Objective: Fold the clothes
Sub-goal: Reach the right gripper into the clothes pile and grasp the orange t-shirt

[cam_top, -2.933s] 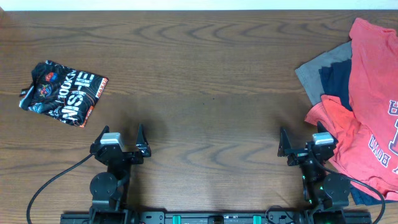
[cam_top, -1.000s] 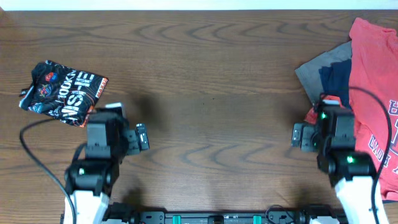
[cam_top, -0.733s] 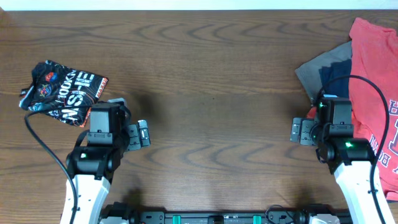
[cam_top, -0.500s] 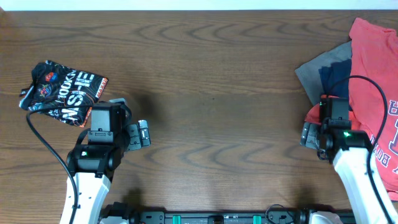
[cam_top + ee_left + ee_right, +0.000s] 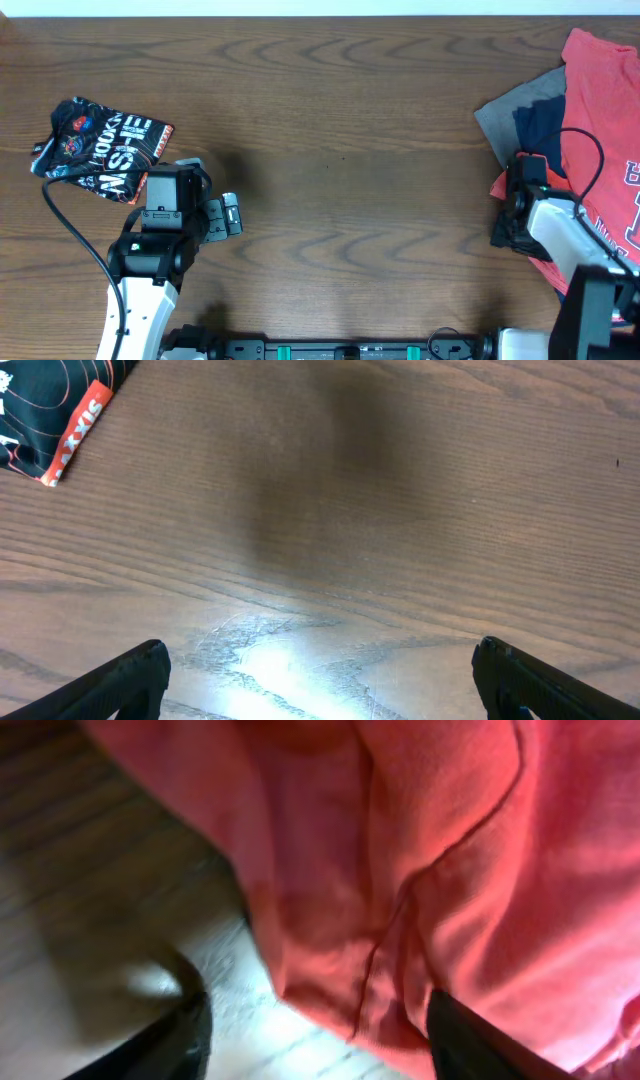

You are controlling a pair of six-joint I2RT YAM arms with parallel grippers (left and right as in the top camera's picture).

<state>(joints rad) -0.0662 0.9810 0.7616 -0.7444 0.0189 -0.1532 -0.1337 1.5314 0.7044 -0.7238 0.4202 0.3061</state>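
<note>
Wood table (image 5: 340, 150); folded black shirt (image 5: 100, 148), lettering partly legible; coral shirt (image 5: 600, 80).

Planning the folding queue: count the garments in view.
4: folded black printed garment, far left; coral-red shirt, grey garment and navy garment piled at right. Others may hide underneath.

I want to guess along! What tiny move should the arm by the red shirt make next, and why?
Probably close the right tool on the red shirt: its jaws stand open with the shirt's edge lying between them, not yet gripped.
</note>
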